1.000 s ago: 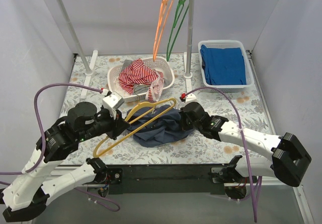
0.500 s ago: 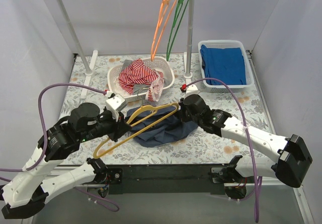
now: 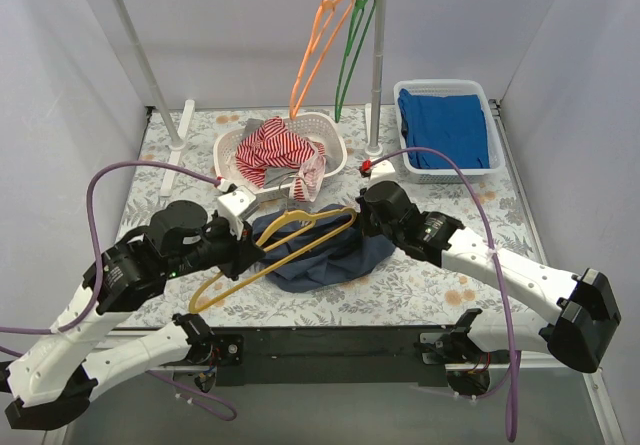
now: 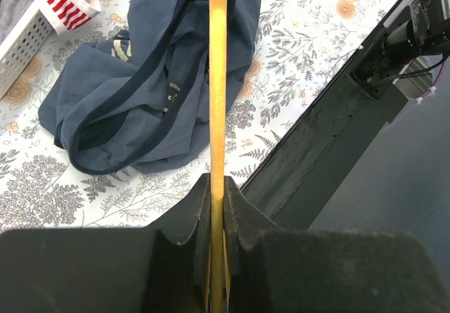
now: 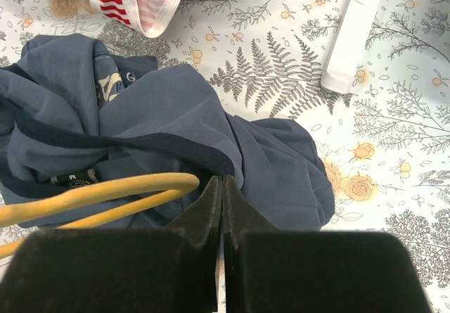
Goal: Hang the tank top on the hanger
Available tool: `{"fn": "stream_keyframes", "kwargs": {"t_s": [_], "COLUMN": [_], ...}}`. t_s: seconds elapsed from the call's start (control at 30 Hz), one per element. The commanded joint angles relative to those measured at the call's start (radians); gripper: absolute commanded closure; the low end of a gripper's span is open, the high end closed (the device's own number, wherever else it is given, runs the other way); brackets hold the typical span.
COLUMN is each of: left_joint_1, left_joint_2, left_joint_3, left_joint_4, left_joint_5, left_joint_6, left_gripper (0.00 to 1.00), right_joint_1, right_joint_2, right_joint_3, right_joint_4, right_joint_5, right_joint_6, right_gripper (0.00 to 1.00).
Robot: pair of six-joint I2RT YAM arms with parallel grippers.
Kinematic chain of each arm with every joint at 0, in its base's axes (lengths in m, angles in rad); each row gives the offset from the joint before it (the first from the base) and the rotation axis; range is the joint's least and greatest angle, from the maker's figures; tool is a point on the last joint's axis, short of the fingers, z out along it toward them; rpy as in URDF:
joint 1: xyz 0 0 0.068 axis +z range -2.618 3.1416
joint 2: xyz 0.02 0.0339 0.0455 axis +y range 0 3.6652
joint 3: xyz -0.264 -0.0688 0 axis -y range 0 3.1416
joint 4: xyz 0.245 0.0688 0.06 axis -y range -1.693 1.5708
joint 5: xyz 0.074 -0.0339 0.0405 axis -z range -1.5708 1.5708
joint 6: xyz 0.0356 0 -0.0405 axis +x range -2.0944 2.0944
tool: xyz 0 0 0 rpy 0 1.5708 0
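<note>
Left end effector [image 4: 216,186] is clenched on the hanger [image 4: 218,81], pinching its thin yellow bar edge-on. The hanger reaches out over the tank top [image 3: 330,260], which lies bunched on the bench [image 3: 420,295] between the two arms, just in front of the white basket [image 3: 335,150]. Right end effector [image 5: 222,186] is clenched too, jaws meeting right on the dark hem band at the garment's near edge, so it looks to be grasping the tank top there. One rounded hanger shoulder sits just beside that pinch, on top of the fabric, and I judge it is not inside any opening yet. The step in hand looks like threading the hanger into the garment. To do it well, the right side should lift the hem enough to open a clear mouth, with only one fabric layer taken. The left should then slide the hanger shoulder in low and flat, aimed at a strap, with the hook kept out through the neck. Go slowly, because the soft cloth folds over and may snag the tip. Avoid pulling hard, or the thin hem may slip out.
</note>
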Motion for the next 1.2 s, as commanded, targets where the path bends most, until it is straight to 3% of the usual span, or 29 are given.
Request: {"fn": "stream_keyframes", "kwargs": {"t_s": [0.0,0.47,0.77,1.0,1.17], "left_joint_1": [-0.005,-0.005,-0.004,-0.004,-0.004], "left_joint_2": [0.021,0.078,0.09,0.102,0.087], "left_joint_3": [-0.009,-0.089,-0.158,-0.126,-0.123], "left_joint_4": [0.026,0.172,0.27,0.172,0.161], "left_joint_5": [0.001,0.039,-0.102,-0.211,-0.202], "left_joint_6": [0.007,-0.004,-0.065,-0.073,-0.083], "left_gripper": [1.0,1.0,1.0,1.0,1.0], "right_joint_1": [-0.005,0.0,0.026,0.026,0.027], "right_joint_2": [-0.009,0.051,0.04,0.053,0.057], "right_joint_3": [0.065,0.2,0.26,0.249,0.246], "right_joint_4": [-0.004,-0.047,-0.093,-0.12,-0.126], "right_joint_5": [0.017,-0.099,-0.119,-0.058,-0.021], "right_joint_6": [-0.026,-0.074,-0.077,-0.086,-0.089], "right_gripper": [0.99,0.99,0.99,0.99,0.99]}}
